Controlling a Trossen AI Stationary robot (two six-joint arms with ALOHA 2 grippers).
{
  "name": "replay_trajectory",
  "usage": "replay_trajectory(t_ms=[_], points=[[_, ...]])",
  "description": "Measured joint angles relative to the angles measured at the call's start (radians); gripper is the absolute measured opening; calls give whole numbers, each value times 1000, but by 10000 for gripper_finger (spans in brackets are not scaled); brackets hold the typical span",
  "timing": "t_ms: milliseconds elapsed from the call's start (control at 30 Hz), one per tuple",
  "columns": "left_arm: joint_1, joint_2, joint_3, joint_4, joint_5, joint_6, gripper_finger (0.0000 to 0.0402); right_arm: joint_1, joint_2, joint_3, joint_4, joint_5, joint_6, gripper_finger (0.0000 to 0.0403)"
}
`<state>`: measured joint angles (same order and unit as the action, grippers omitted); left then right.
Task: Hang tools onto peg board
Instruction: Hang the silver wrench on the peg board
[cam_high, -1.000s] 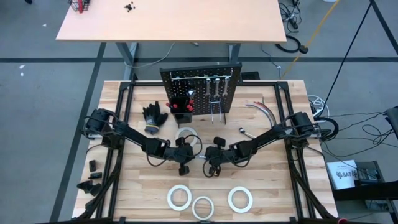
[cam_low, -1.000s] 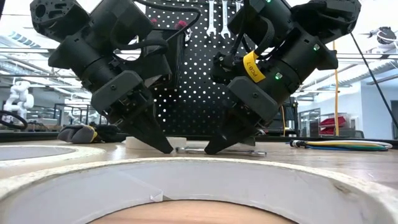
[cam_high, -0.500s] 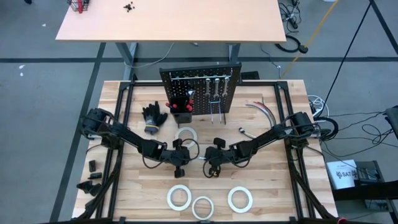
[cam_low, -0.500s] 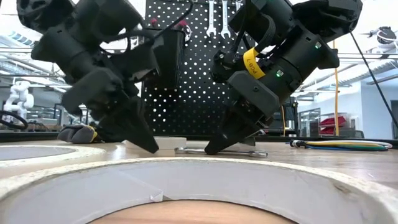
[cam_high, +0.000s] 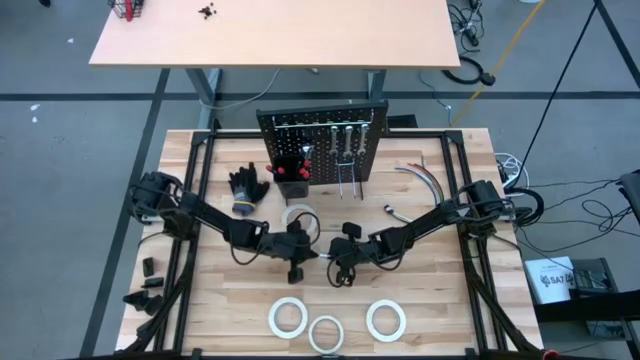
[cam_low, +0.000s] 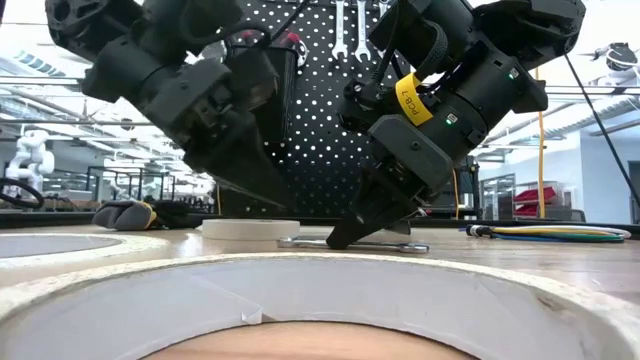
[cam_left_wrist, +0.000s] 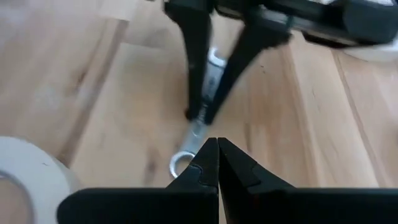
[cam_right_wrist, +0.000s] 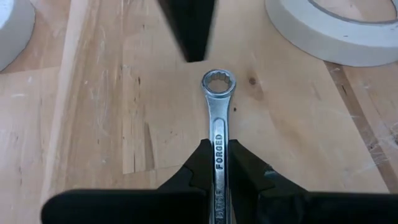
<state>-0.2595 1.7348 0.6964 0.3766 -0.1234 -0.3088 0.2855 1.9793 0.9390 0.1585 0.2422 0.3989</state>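
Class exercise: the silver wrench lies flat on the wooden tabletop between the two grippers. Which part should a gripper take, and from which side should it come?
Grip the wrench on its straight, narrow shank, coming from above with a finger on each long edge. It lies flat, so only those edges offer a pinch; the ring end is wider and rounded. The right gripper is shut on the shank this way; the left gripper is shut, holding nothing.

wrench (cam_right_wrist: 218, 140) shank: we read "FORGED", stamped lengthwise below its ring end
yellow tag (cam_low: 409, 98) on the right arm: lettering we cannot read
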Motion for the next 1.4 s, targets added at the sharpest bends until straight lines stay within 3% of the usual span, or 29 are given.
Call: replay_trajectory(t_ms=[300, 567, 733, 1400], points=[[59, -1, 1, -46, 48, 1, 0, -1, 0, 0, 4, -7, 2, 25], [59, -2, 2, -53, 58, 1, 0, -1, 2, 0, 25, -13, 4, 121], [59, 23, 3, -43, 65, 0, 0, -1, 3, 0, 45, -12, 4, 151], [55, 99, 10, -57, 90, -8, 0, -1, 3, 0, 48, -11, 8, 160]])
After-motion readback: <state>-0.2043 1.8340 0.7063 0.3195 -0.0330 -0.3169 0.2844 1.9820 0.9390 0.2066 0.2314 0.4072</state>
